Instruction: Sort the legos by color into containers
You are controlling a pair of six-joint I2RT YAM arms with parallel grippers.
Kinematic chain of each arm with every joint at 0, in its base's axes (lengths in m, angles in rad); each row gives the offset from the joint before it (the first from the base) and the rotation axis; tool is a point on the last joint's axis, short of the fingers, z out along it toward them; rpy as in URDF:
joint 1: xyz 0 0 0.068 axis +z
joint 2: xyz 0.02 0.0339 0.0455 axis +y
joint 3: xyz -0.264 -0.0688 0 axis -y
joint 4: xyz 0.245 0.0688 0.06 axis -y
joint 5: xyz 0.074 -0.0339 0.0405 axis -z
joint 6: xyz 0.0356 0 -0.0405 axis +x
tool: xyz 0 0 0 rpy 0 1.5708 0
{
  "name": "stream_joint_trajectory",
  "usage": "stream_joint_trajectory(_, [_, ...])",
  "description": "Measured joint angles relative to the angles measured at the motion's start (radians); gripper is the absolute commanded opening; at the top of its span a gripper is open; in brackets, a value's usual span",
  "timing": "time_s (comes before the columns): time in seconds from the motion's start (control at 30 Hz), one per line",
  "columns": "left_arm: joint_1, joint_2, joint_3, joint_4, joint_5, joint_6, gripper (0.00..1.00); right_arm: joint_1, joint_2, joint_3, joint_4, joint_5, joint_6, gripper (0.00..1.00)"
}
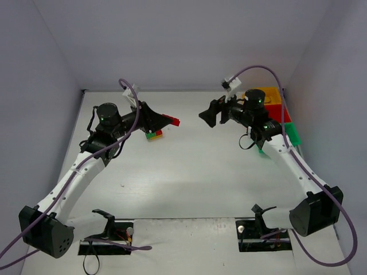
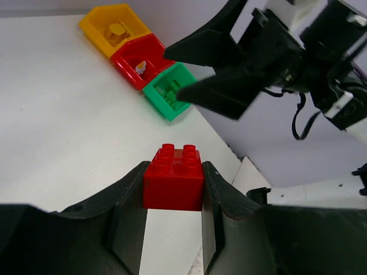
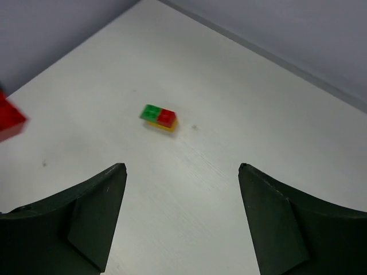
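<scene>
Dropped mid-air is the likely risk if a handover is mistimed: the small red studded plastic brick (image 2: 173,172) is pinched in the left gripper (image 2: 174,189), held aloft well apart from the red rectangular plastic bin (image 2: 127,70). The right gripper (image 3: 180,169), nearer that bin, faces away from it, jaws spread and empty. A green-red-yellow brick cluster (image 3: 159,116) lies farther from the bin.
</scene>
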Motion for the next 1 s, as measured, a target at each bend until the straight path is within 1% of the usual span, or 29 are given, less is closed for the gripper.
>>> stream_joint_trajectory(0.07, [0.0, 0.008, 0.005, 0.0, -0.007, -0.039, 0.0, 0.068, -0.002, 0.027, 0.003, -0.046, -0.032, 0.75])
stream_joint_trajectory(0.2, [0.0, 0.018, 0.007, -0.007, -0.021, -0.105, 0.0, 0.159, -0.001, 0.088, 0.005, -0.103, -0.079, 0.75])
stream_joint_trajectory(0.47, [0.0, 0.018, 0.043, -0.062, -0.066, -0.165, 0.0, 0.258, 0.023, 0.187, 0.011, -0.188, -0.133, 0.75])
stream_joint_trajectory(0.6, [0.0, 0.018, 0.064, -0.076, -0.069, -0.2, 0.0, 0.304, 0.058, 0.206, 0.01, -0.198, -0.157, 0.75])
stream_joint_trajectory(0.67, [0.0, 0.019, 0.075, -0.078, -0.068, -0.214, 0.0, 0.32, 0.075, 0.209, 0.004, -0.198, -0.168, 0.73])
stream_joint_trajectory(0.77, [0.0, 0.019, 0.092, -0.085, -0.064, -0.226, 0.0, 0.331, 0.1, 0.213, -0.003, -0.196, -0.183, 0.63])
stream_joint_trajectory(0.8, [0.0, 0.019, 0.097, -0.086, -0.063, -0.229, 0.0, 0.331, 0.108, 0.218, -0.006, -0.195, -0.188, 0.57])
stream_joint_trajectory(0.87, [0.0, 0.02, 0.103, -0.087, -0.057, -0.234, 0.0, 0.331, 0.12, 0.227, -0.008, -0.19, -0.197, 0.51])
stream_joint_trajectory(0.9, [0.0, 0.02, 0.106, -0.089, -0.053, -0.237, 0.0, 0.333, 0.125, 0.233, -0.009, -0.188, -0.2, 0.45])
stream_joint_trajectory(0.97, [0.0, 0.022, 0.108, -0.092, -0.049, -0.238, 0.0, 0.337, 0.132, 0.243, -0.011, -0.185, -0.205, 0.43])
stream_joint_trajectory(1.0, [0.0, 0.024, 0.11, -0.093, -0.048, -0.241, 0.0, 0.338, 0.133, 0.245, -0.012, -0.184, -0.207, 0.4])
